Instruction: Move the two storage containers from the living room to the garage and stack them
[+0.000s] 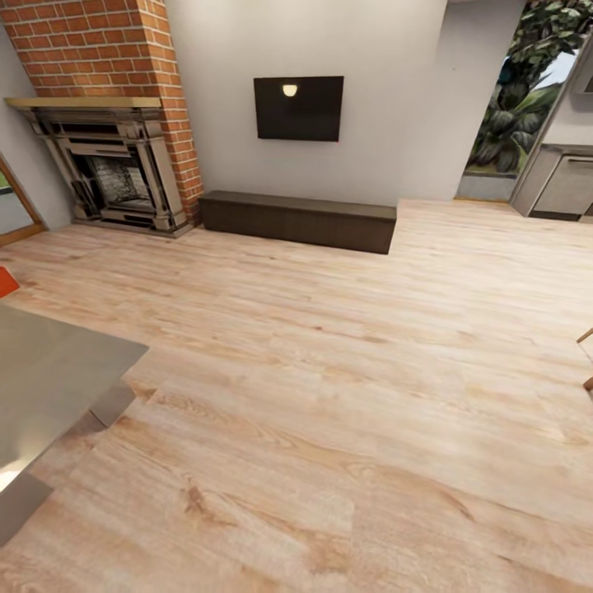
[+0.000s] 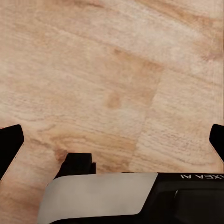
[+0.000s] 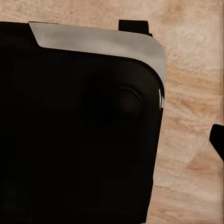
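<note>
I am in the living room, over its light wood plank floor [image 1: 346, 395]. A small orange-red corner [image 1: 6, 282] pokes in at the head view's left edge, beyond a grey table; it may be one of the storage containers, but too little of it shows to be sure. In the left wrist view my left gripper [image 2: 112, 142] is open above bare planks, its black fingertips [image 2: 9, 145] at the two side edges. In the right wrist view one black fingertip [image 3: 217, 140] sits far out at the edge, beside the robot's dark body [image 3: 79, 126]; nothing is held.
A grey table [image 1: 49, 371] fills the near left. A brick fireplace [image 1: 115, 173] stands at the far left, and a low dark bench [image 1: 296, 221] sits under a wall screen [image 1: 298, 108]. At the far right an opening [image 1: 494, 165] shows green plants outside, beside grey cabinets [image 1: 568, 185].
</note>
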